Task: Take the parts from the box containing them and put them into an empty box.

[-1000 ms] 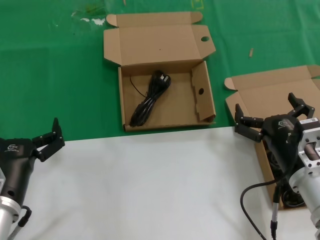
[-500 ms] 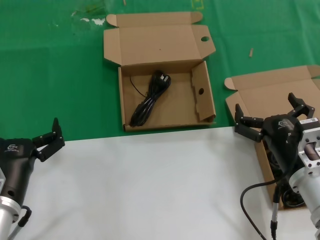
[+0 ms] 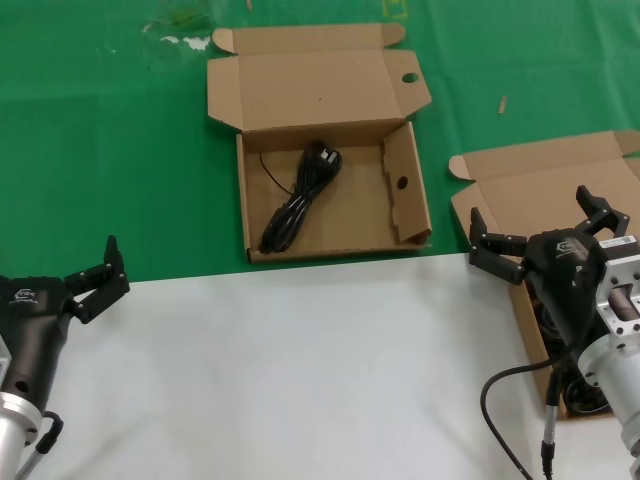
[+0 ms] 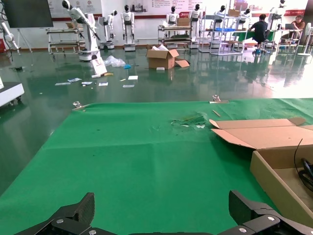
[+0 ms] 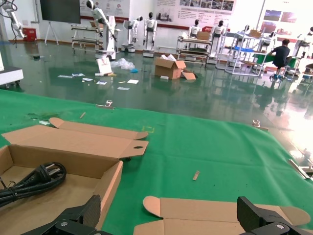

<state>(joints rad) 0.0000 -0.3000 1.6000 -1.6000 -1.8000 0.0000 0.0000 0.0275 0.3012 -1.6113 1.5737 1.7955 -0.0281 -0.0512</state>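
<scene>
my right gripper (image 3: 545,240) hangs with its fingers spread wide apart, empty, over the near left part of the plain-lidded cardboard box (image 3: 560,190) at the right edge of the green mat (image 3: 120,150). my arm hides most of that box's inside; only a dark bit of coiled power cord (image 3: 585,392) shows low beside my wrist. my left gripper (image 3: 95,280) sits parked at the near left, at the line where the white table surface (image 3: 290,370) meets the mat, its fingers also apart and holding nothing. straight ahead in the middle of the mat stands the shallow cardboard box with the round hole in its lid tab (image 3: 410,215), lid folded back flat away from me. one black power cord bundle (image 3: 300,195) lies inside it on the floor, slanting from the near left toward the far middle, with its chunky plug at the far end. a small tan scrap (image 3: 502,104) lies on the mat between the two boxes, farther back.
</scene>
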